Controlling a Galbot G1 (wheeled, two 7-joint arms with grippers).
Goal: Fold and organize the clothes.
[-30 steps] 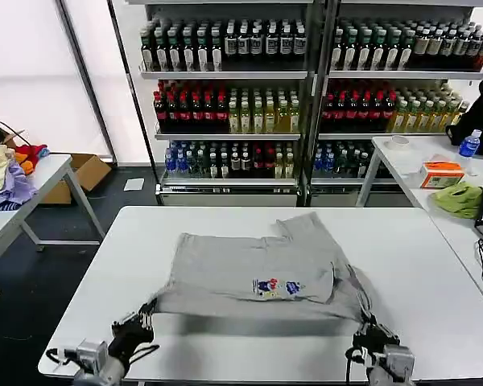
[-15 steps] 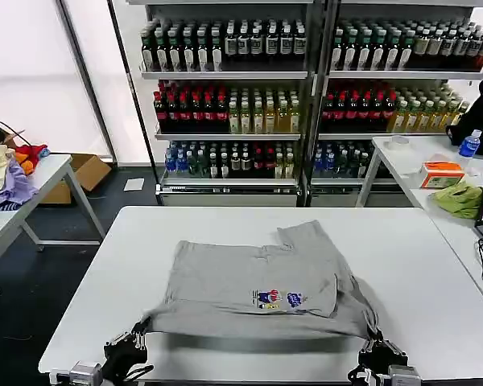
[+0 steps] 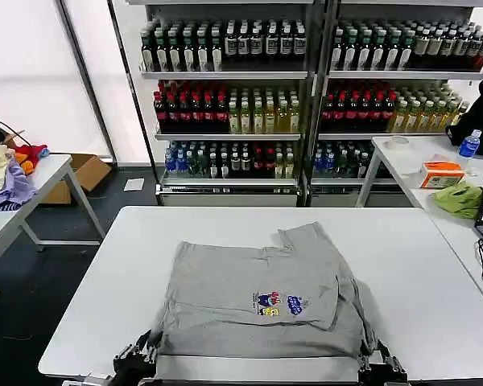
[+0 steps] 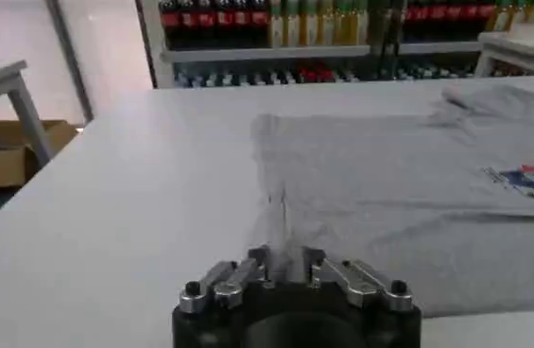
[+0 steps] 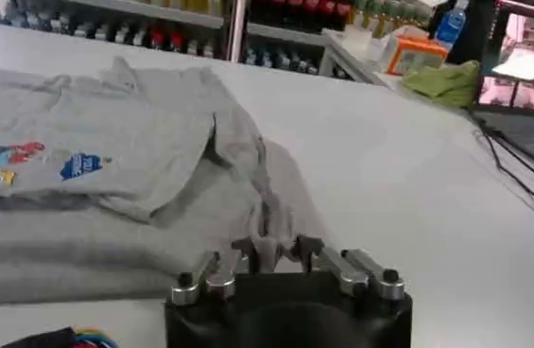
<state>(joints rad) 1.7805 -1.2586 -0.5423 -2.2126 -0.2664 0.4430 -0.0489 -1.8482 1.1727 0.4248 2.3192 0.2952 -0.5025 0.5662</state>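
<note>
Both grippers, left gripper (image 4: 285, 267) and right gripper (image 5: 276, 253), have just released the T-shirt (image 3: 258, 297) near hem corners; next, probably lift away.

The left end effector (image 4: 285, 260) has a rounded, glossy black housing. From it rise silver metal linkage bars, paired on each side, each outer bar capped by a dark round screw head. The inner finger pieces are lighter silver and short. The right end effector (image 5: 281, 253) is built the same way: a black curved body, silver hinged links and a black screw at each outer joint. Beside its housing lies a dark part with blue, red and yellow wires. In the head view both appear as dark, angular metal parts.
</note>
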